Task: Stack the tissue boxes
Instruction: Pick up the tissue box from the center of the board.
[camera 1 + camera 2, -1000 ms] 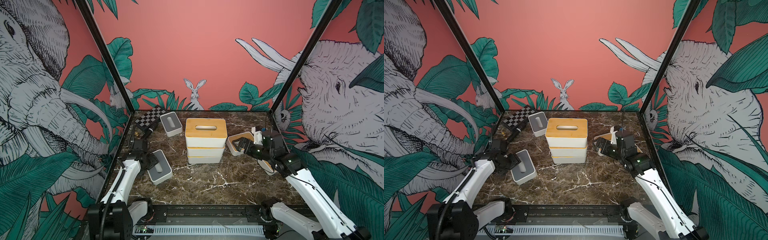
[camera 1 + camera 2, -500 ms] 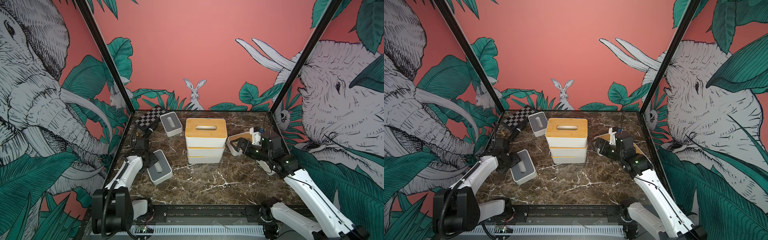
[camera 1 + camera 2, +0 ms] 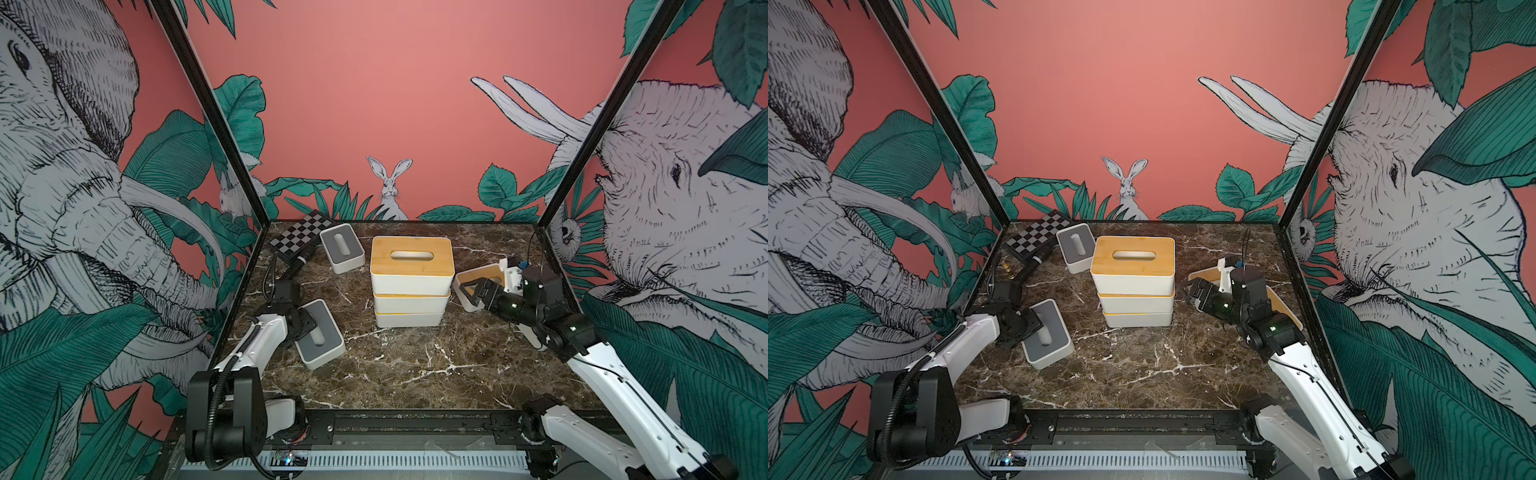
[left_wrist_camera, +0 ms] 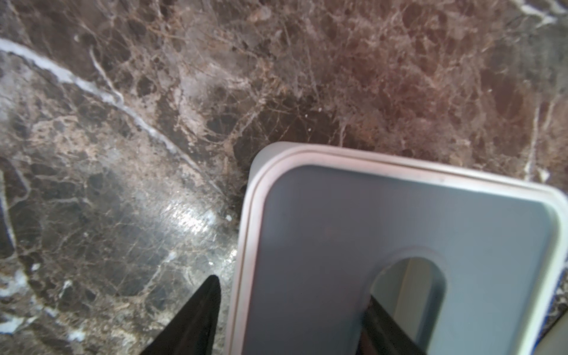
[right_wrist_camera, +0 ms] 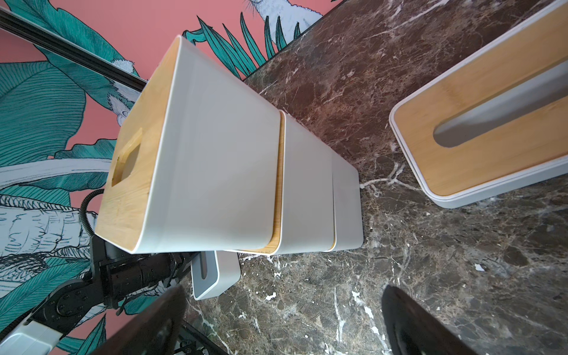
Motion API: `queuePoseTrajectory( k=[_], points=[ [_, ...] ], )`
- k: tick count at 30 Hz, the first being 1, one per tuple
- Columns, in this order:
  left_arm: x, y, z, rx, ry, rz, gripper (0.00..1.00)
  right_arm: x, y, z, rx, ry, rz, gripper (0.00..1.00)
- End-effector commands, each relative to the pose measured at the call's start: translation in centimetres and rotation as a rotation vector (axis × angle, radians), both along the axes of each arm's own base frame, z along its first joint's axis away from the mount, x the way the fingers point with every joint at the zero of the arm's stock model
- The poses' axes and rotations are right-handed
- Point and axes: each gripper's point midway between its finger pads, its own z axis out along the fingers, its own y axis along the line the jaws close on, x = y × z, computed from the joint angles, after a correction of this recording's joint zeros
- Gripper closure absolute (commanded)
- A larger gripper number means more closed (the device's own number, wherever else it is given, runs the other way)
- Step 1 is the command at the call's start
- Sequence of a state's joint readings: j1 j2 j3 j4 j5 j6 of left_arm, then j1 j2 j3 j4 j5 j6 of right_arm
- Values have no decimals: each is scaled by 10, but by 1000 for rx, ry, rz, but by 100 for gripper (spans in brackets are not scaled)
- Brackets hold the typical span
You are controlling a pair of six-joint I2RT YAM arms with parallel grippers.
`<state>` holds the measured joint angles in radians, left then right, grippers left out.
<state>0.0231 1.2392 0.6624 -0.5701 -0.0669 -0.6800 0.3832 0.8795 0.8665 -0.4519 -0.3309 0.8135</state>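
Jungle-mural walls [image 3: 374,104] are enclosing a marble table [image 3: 415,365]. In both top views a stack of three bamboo-lidded boxes [image 3: 411,270] is standing mid-table, with a loose bamboo-lidded box [image 3: 484,274] lying right of it. In the left wrist view the left gripper [image 4: 292,289] is straddling the wall of the near-left grey-lidded box [image 4: 338,246], half-wide, not yet clamping. In the right wrist view the right gripper [image 5: 282,289] is gaping wide, facing the stack.

Polished brown marble, veined white and catching glare, tops the desk [image 3: 415,365]. The stack [image 3: 409,286] at its centre shows smooth, matt white plastic-looking walls under lids of pale, grained bamboo. Left of the stack, a box [image 3: 328,328] wears a flat matt grey lid inside a smooth white rim. The left arm [image 3: 262,345] has a glossy white plastic shell.
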Motion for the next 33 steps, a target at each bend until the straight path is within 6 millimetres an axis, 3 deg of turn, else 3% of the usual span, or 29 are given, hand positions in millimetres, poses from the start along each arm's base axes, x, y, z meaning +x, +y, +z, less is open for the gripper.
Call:
queuePoseTrajectory(
  k=[1, 15, 19, 26, 33],
  points=[
    [-4, 2, -1, 0, -18, 15, 37, 3, 3, 13, 57, -65, -2, 1],
    [-1, -25, 18, -155, -88, -8, 47, 0, 4, 2, 124, -78, -26, 1],
    [-3, -32, 30, -210, -115, 7, 48, -3, 12, 12, 110, -121, 10, 1],
    [-9, -40, 56, -280, -164, 49, 49, -18, 44, 38, 92, -257, 125, 1],
    [-15, -45, 106, -325, -256, 63, 49, -40, 66, 65, 115, -398, 217, 1]
  ],
)
